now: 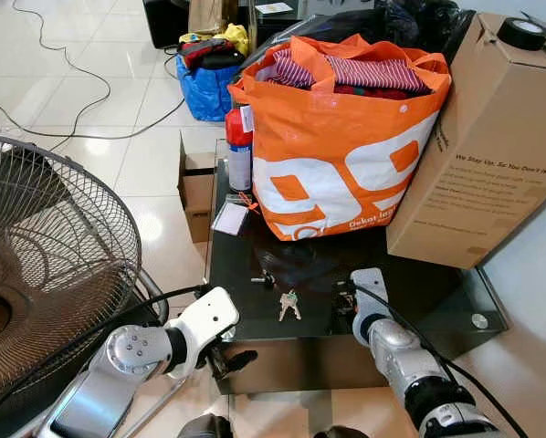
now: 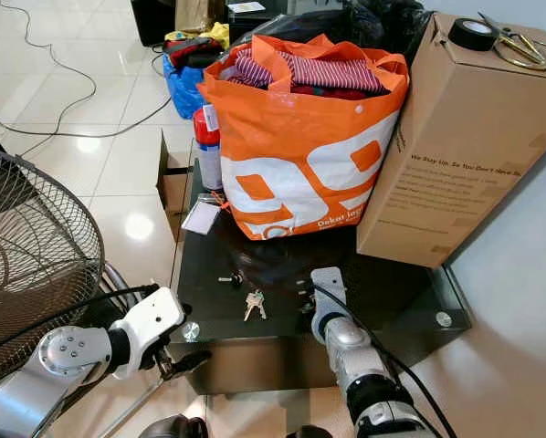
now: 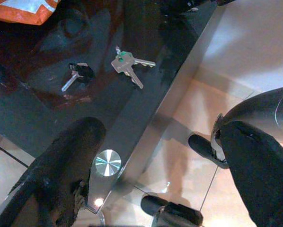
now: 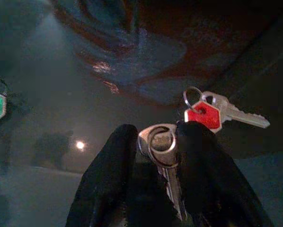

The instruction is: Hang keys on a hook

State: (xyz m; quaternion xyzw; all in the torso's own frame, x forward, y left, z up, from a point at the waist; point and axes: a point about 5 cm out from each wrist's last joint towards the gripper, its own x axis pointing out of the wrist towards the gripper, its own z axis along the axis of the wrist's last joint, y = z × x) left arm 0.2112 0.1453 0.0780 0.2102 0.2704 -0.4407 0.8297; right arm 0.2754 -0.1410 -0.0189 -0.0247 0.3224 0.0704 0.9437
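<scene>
On the black glass table point(image 1: 419, 297) lies a bunch of silver keys with a green tag point(image 1: 289, 306), close to the front edge. A single black-headed key point(image 1: 264, 279) lies just behind it. My right gripper point(image 1: 346, 297) rests low on the table, right of the green-tagged keys. In the right wrist view it point(image 4: 153, 135) is shut on a silver key with its own ring point(image 4: 161, 142), beside a red-tagged key point(image 4: 204, 116). My left gripper point(image 1: 227, 360) hangs open below the table's front left corner; its fingers point(image 3: 61, 175) stand wide apart, with nothing between them.
A full orange shopping bag point(image 1: 337, 155) and a big cardboard box point(image 1: 488, 155) take up the back of the table. A red spray can point(image 1: 240, 146) and a white card point(image 1: 229, 219) stand at its left. A floor fan point(image 1: 45, 265) is close on my left. Cables cross the tiled floor.
</scene>
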